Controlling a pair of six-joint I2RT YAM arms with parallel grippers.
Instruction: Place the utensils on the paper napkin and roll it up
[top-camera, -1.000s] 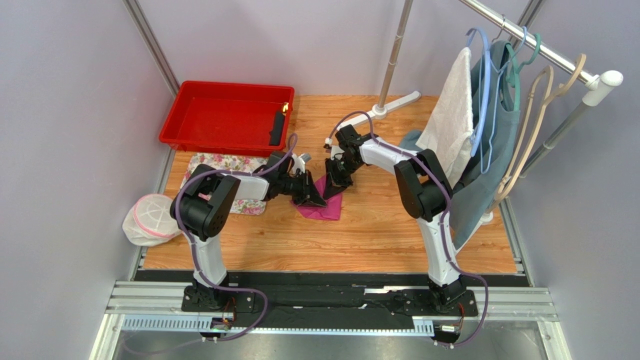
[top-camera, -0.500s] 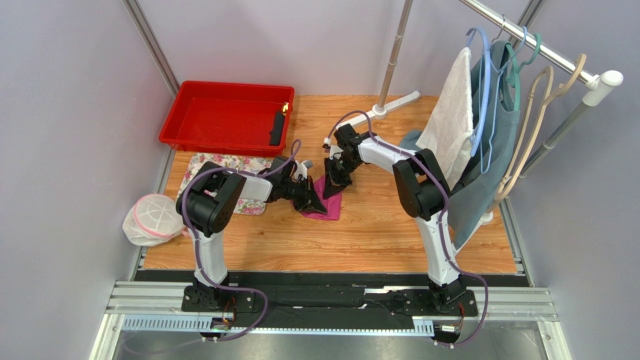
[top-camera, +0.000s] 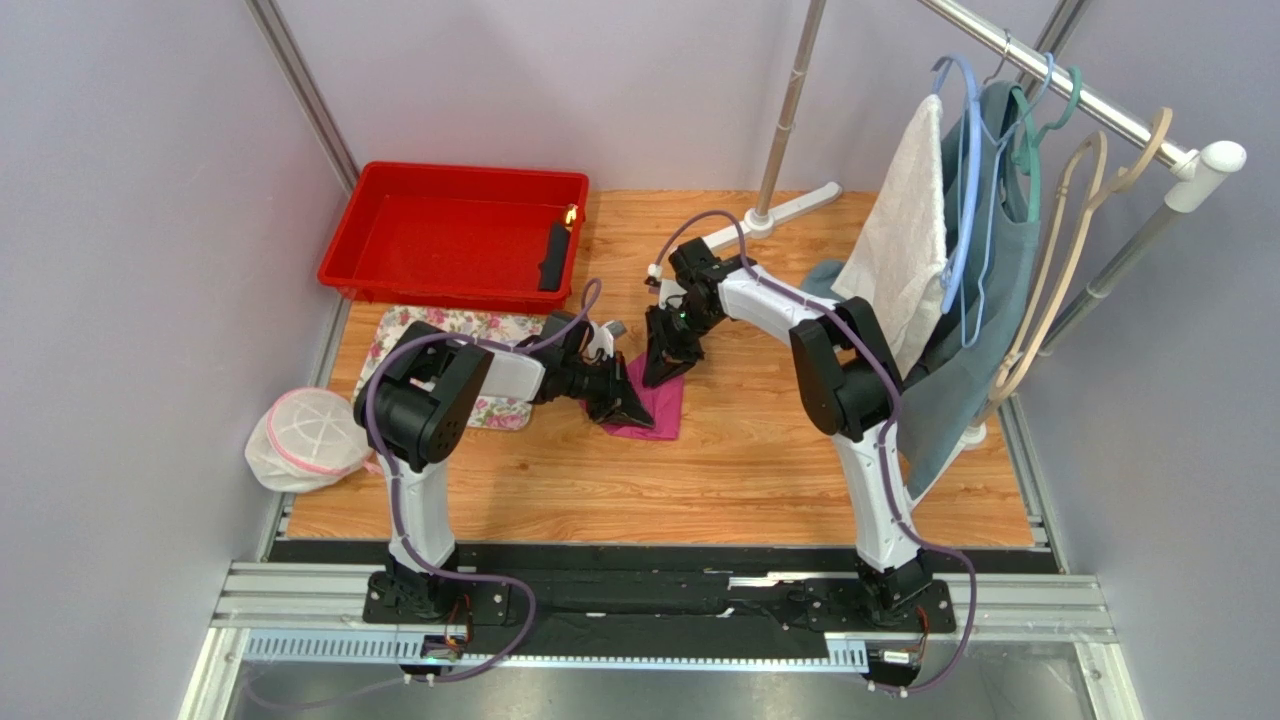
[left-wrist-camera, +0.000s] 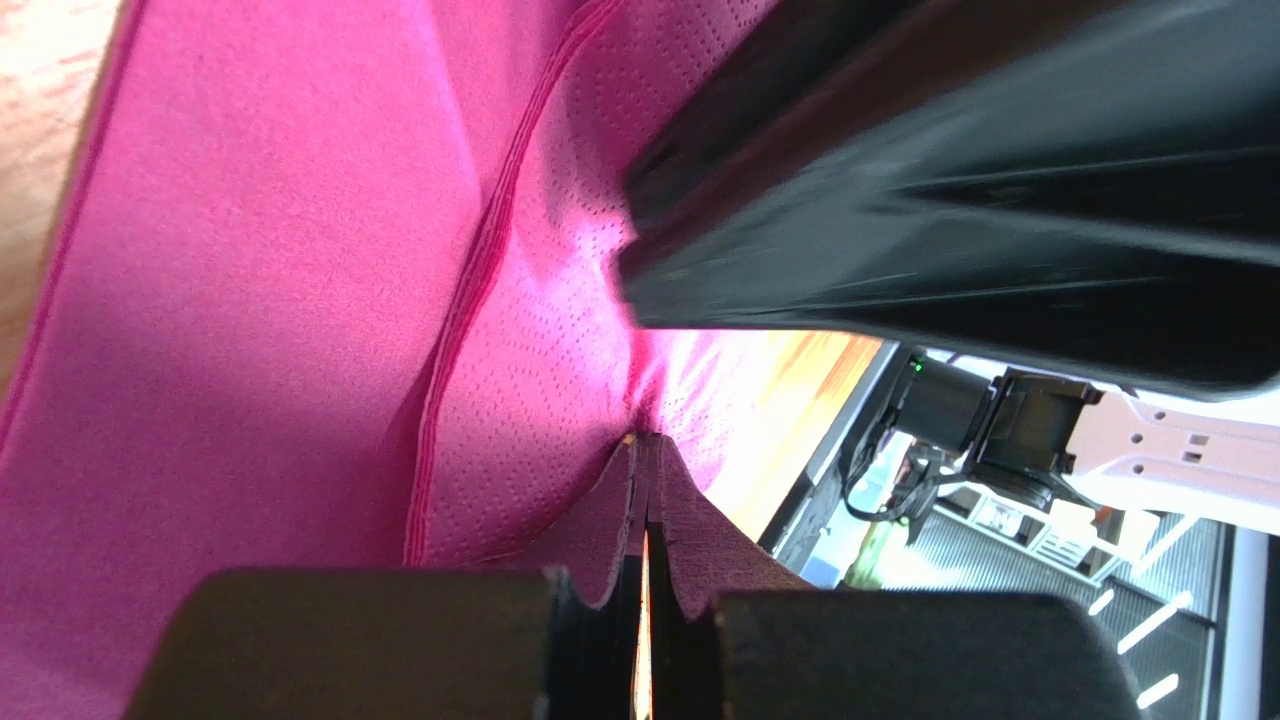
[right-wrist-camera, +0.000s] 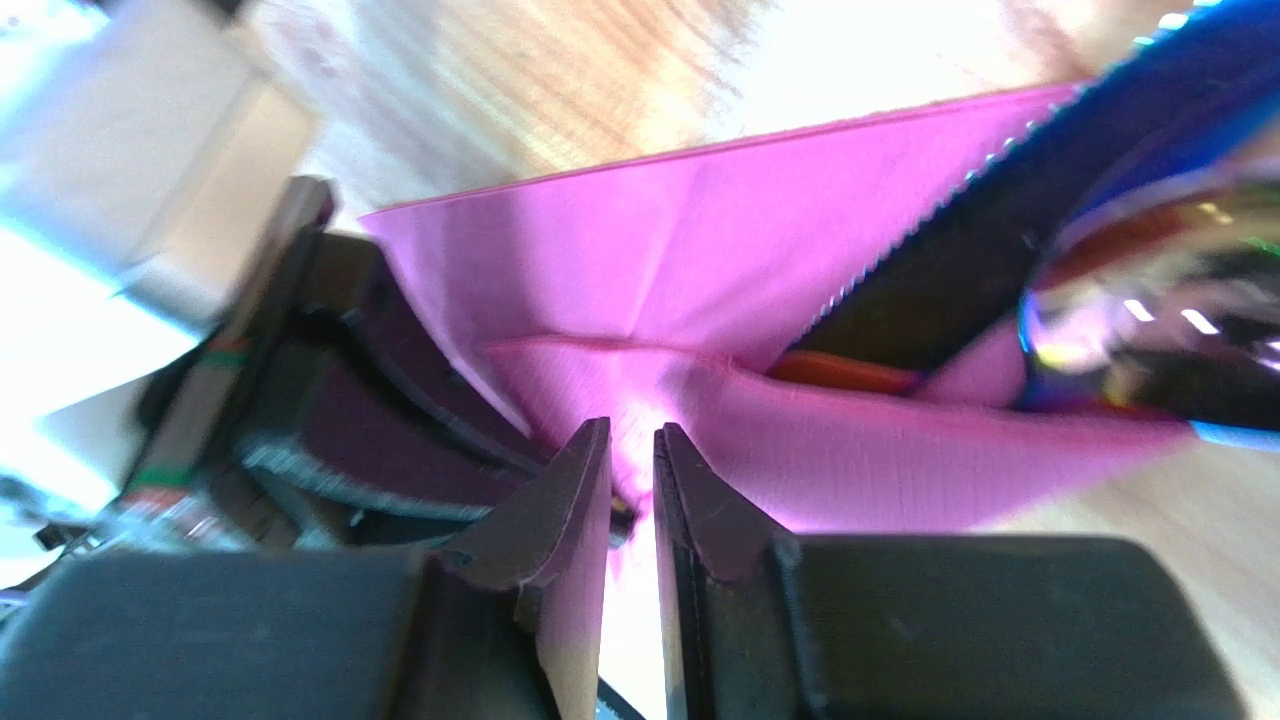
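Note:
The magenta paper napkin (top-camera: 661, 407) lies folded on the wooden table between both grippers. My left gripper (top-camera: 627, 402) is shut on a puckered fold of the paper napkin (left-wrist-camera: 301, 300), its tips (left-wrist-camera: 646, 440) pinched together. My right gripper (top-camera: 663, 365) reaches in from the far side; its jaws (right-wrist-camera: 631, 432) stand a narrow gap apart at the raised fold of the napkin (right-wrist-camera: 721, 255). The utensils (right-wrist-camera: 954, 255), a dark serrated knife and an iridescent piece, poke out of the fold on the right. In the top view they are hidden.
A red tray (top-camera: 436, 233) holding a black object (top-camera: 555, 258) sits at the back left. A floral cloth (top-camera: 451, 326) lies under the left arm, a white mesh bag (top-camera: 301, 437) off the table's left edge. A clothes rack (top-camera: 977, 225) with hangers stands right.
The right jaws have parted slightly from shut. The left jaws have closed fully on the napkin fold. The napkin looks a little more bunched toward the left gripper.

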